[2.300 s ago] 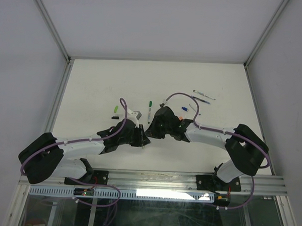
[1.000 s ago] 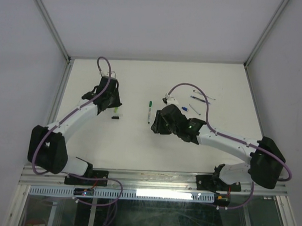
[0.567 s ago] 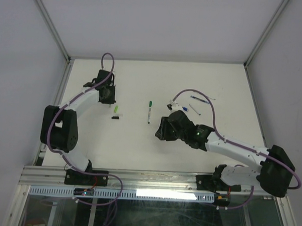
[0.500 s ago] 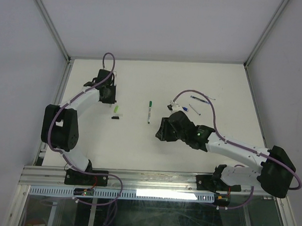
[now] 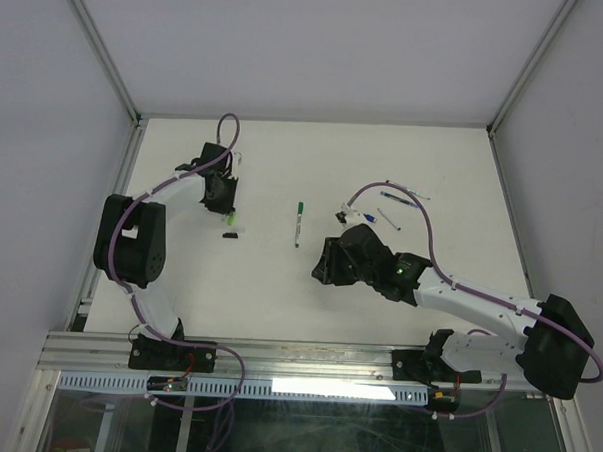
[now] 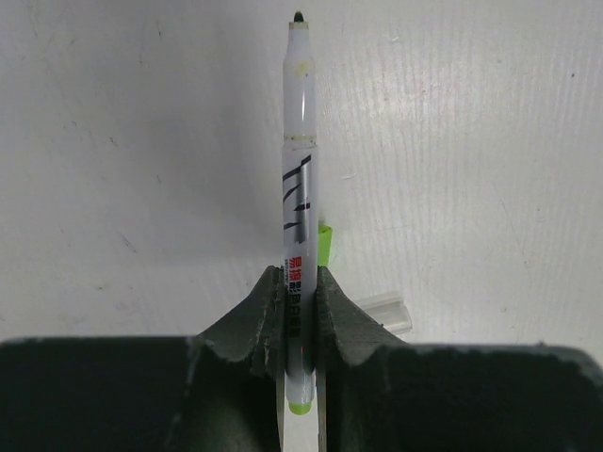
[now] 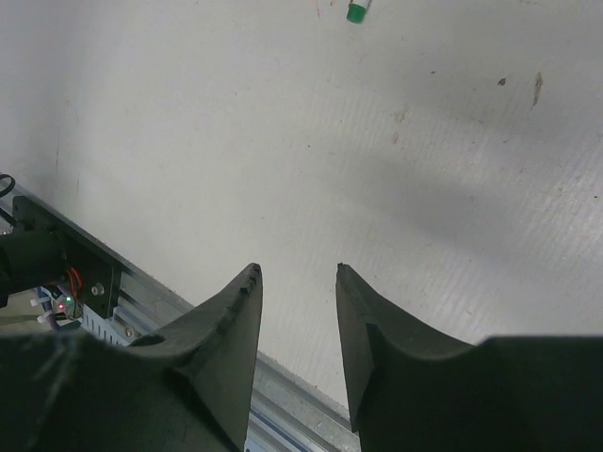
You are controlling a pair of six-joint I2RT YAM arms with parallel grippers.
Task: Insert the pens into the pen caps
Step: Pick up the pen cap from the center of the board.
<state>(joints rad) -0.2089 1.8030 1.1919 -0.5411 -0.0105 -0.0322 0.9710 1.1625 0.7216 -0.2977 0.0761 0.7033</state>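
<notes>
item one, left gripper (image 6: pixel 300 294): jaws clamped on a pale marker (image 6: pixel 298 169), gripped low on the barrel, bare tip pointing away from the wrist, lime tail end showing behind the fingers. a little over two seconds ago this arm sat mid-table, nose to nose with its partner. it has since swung to the far left and now hangs just by the lime cap (image 5: pixel 232 219), which lies flat on the table (image 5: pixel 285 155) and peeks out beside the barrel in the wrist view. item two, right gripper (image 7: pixel 297 282): jaws partly spread, nothing between them, drawn back toward the near edge. item three, black cap (image 5: pixel 230 236): just on the near side of the lime one, unmoved. item four, green-capped pen (image 5: pixel 299 221): already closed, mid-table, unmoved. item five, loose pens (image 5: pixel 403 196) and blue cap (image 5: pixel 370 218): far right, untouched. we judge the marker matched to its cap by colour and the seating not yet done. the cap, lying loose, may skid when pushed.
</notes>
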